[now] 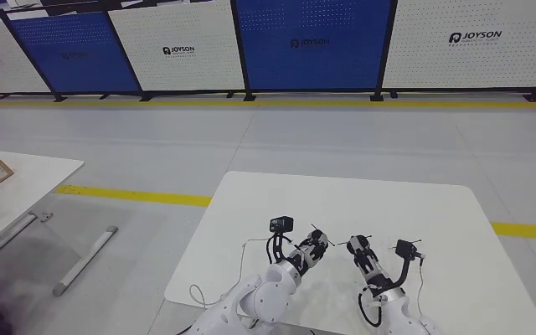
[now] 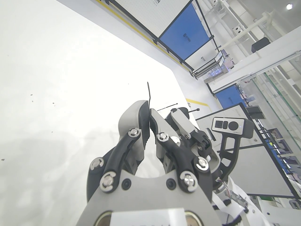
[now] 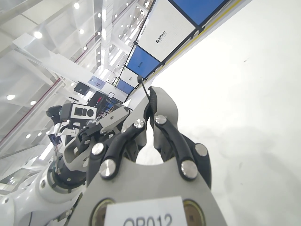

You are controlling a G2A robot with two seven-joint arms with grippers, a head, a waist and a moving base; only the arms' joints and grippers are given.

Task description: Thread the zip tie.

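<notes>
**While the zip tie (image 2: 148, 92) is pinched on both sides, its tail and head stand free**

Where your left gripper (image 2: 149, 109) sits over the white table (image 1: 352, 201), its fingers are pressed together on the thin black strip. The flat tail end rises past the fingertips into open air. Your right gripper (image 3: 149, 101) is clamped the same way on a black strip, and a small square head (image 3: 139, 78) pokes out beyond its tips.

From above, you see the two arms side by side near the table's front edge, pointing away from the robot. The grippers are near each other but not touching. The left wrist camera shows the right gripper just beside the left one, with thin black ends sticking out of it. Tail and head are not joined. You cannot tell from these views whether both grippers hold one tie or two.
</notes>
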